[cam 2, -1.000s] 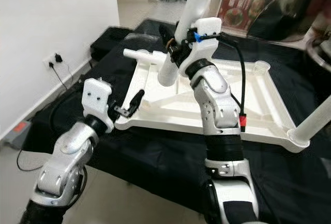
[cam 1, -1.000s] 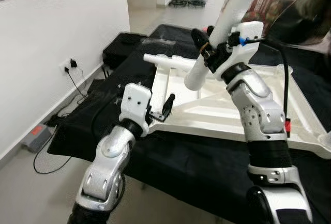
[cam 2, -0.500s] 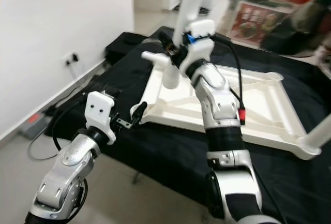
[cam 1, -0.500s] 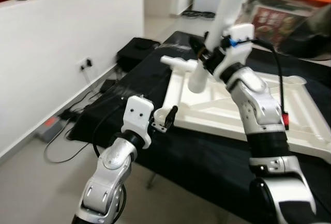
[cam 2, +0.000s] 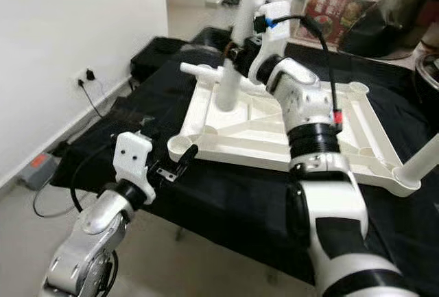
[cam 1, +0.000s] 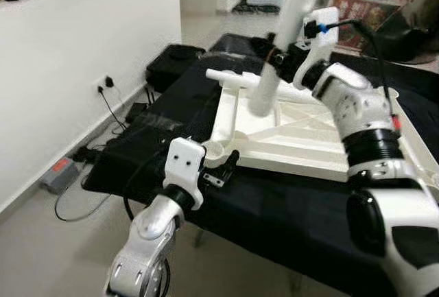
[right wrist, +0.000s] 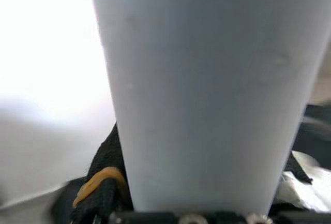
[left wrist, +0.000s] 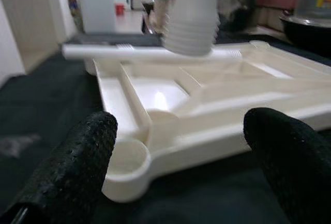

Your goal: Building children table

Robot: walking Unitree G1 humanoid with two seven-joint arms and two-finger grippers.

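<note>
The white children's table top (cam 2: 260, 154) lies upside down on a black-covered bench. My right gripper (cam 2: 240, 54) is shut on a white table leg (cam 2: 228, 88), held steeply tilted. The leg's threaded lower end (left wrist: 190, 36) hangs just above the inside of the table top, near its far left part. My left gripper (cam 1: 223, 169) is open at the bench's near edge, just in front of the round corner socket (cam 2: 182, 145). In the left wrist view that socket (left wrist: 125, 158) lies between the black fingers (left wrist: 77, 167). The held leg (right wrist: 207, 94) is close up in the right wrist view.
Another white leg (cam 1: 223, 76) lies across the table top's far left corner. A fitted leg (cam 2: 424, 162) sticks up at the near right corner. A white wall with a power socket (cam 1: 106, 81), cables and a black case (cam 1: 170, 64) are to the left on the floor.
The camera has shifted, so the whole scene sits differently. My left gripper has drawn back a little from the corner socket toward the bench edge. The right gripper still holds the leg over the table top.
</note>
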